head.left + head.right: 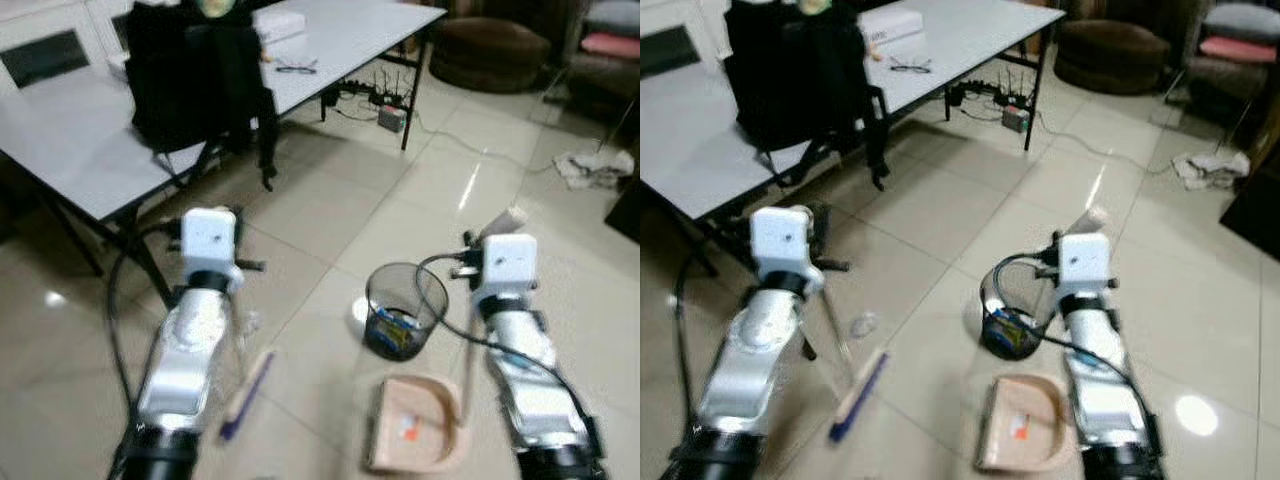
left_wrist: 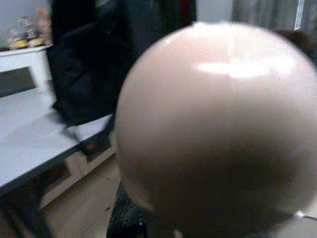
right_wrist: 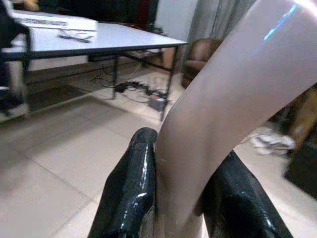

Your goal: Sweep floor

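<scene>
open tiled floor stretches ahead between tabletop and bin. table legs and a hanging bag strap block the left; dustpan sits just in front of the bin; cables clutter the far floor.

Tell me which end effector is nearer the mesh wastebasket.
Right. The right end effector, gripping the dustpan handle, is just beside the mesh wastebasket; the left end effector, holding the broom, is farther off.

Glossy beige floor tiles catch bright ceiling-light glare. A white folding table on black legs stands far left, bearing a black backpack and spectacles. A power strip lies beneath its far end. A brown armchair sits far right, a crumpled cloth near it
</scene>
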Motion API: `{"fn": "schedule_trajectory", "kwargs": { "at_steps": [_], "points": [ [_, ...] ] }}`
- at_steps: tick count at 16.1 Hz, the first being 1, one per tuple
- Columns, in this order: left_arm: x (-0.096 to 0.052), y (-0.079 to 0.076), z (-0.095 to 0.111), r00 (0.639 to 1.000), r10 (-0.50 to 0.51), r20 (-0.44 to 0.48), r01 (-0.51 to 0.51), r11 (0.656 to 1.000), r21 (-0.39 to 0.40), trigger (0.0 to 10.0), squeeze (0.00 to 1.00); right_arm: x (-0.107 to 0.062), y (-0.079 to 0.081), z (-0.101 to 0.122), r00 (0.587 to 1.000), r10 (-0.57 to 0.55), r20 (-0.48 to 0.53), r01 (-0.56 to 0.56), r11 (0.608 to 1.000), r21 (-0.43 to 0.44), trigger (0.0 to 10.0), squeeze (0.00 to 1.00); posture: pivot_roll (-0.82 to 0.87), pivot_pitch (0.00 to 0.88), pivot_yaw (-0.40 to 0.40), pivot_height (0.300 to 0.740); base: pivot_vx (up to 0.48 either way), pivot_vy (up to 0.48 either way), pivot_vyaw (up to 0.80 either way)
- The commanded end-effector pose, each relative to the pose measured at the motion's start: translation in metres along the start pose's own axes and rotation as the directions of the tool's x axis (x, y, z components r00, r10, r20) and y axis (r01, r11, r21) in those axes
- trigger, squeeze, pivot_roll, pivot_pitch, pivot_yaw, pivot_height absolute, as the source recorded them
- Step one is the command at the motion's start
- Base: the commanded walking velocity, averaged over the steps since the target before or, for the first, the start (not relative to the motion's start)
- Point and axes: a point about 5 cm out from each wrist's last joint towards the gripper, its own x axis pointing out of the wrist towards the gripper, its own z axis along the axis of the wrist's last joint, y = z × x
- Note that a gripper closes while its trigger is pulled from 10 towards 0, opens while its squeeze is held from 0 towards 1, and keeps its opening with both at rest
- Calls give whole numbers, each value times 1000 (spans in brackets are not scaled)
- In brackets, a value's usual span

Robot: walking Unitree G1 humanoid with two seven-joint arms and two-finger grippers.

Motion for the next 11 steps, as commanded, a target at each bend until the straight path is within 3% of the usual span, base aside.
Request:
{"fn": "schedule_trajectory", "kwargs": {
  "at_steps": [1,5,11],
  "points": [
    [3,1,7,999,14,32,-15,1000,20,10000,0,2,0,9,999,7,39,-8,1000,30,10000,0,-10,6,44,740,390,0,800],
    [3,2,8,999,16,34,-17,1000,24,10000,0,3,-1,8,999,-2,39,0,999,46,10000,0,-9,0,45,740,390,0,800],
    [5,-1,7,999,8,34,-8,1000,16,10000,0,1,-2,8,998,-23,54,19,997,72,10000,0,-13,0,49,740,387,0,0]
  ]
}}
